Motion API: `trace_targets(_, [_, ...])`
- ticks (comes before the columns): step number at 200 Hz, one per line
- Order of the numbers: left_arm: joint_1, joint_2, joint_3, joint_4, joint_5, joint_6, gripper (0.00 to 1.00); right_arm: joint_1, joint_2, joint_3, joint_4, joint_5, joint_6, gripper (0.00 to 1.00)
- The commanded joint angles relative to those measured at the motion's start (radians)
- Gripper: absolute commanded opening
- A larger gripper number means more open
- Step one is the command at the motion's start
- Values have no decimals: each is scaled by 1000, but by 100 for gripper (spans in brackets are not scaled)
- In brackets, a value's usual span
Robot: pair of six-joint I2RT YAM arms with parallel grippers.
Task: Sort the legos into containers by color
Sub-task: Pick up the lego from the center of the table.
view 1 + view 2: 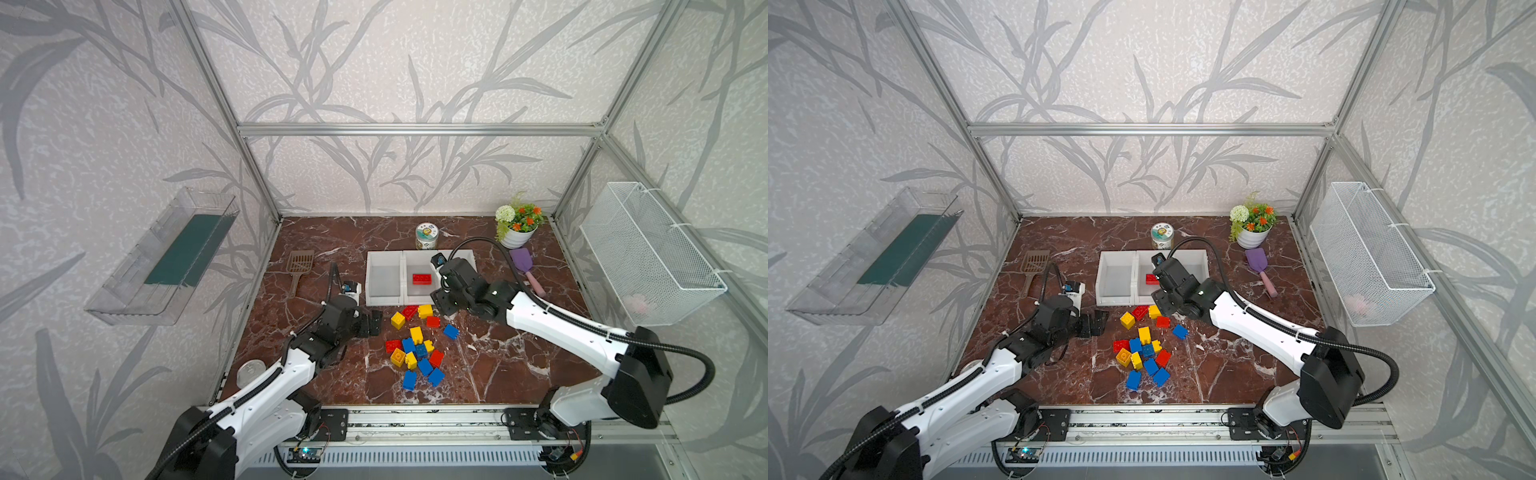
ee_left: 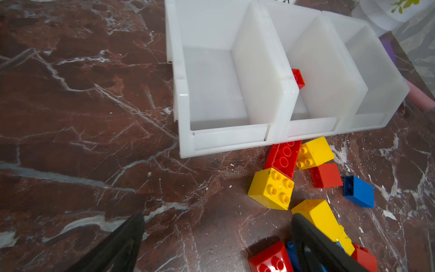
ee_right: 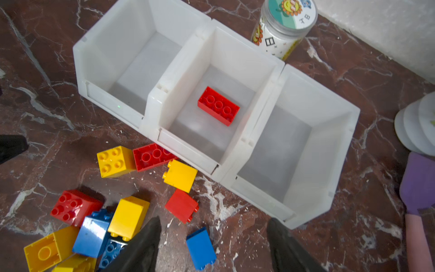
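Legos [image 1: 417, 345]: hard, light, glossy plastic, probably slick; no give expected under squeeze; best pinched across two flat side walls, below the studs. Loose heap on counter [image 1: 332, 374], just in front of containers [image 3: 164, 99]; one long red brick [image 3: 219, 109] lying flat in middle bin. Left claw [image 2: 217, 216]: spread wide, empty, beside heap. Right claw [image 3: 214, 222]: parted, empty, over the near bricks.

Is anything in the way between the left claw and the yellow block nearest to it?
Nothing visible is. The left gripper is open, and only bare table lies between it and the yellow brick. The long red brick sits beyond that brick, toward the containers, not in the path.
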State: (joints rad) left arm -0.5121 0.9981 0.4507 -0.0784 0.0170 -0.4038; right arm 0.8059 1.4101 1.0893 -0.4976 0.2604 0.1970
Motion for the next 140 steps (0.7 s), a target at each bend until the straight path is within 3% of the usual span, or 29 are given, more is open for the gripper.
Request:
trace_targets(1, [-37,69,61,25,-7,49,99,-4,-86,-72,0,40,76,73])
trace_targets(69, [-148,385,270,-24,-6,158,91,-7,-247,-203,-57,94,178,74])
trace_targets(140, [-176,513,350,-88,-29,214,80,-8,-298,-244,-63,122,217,74])
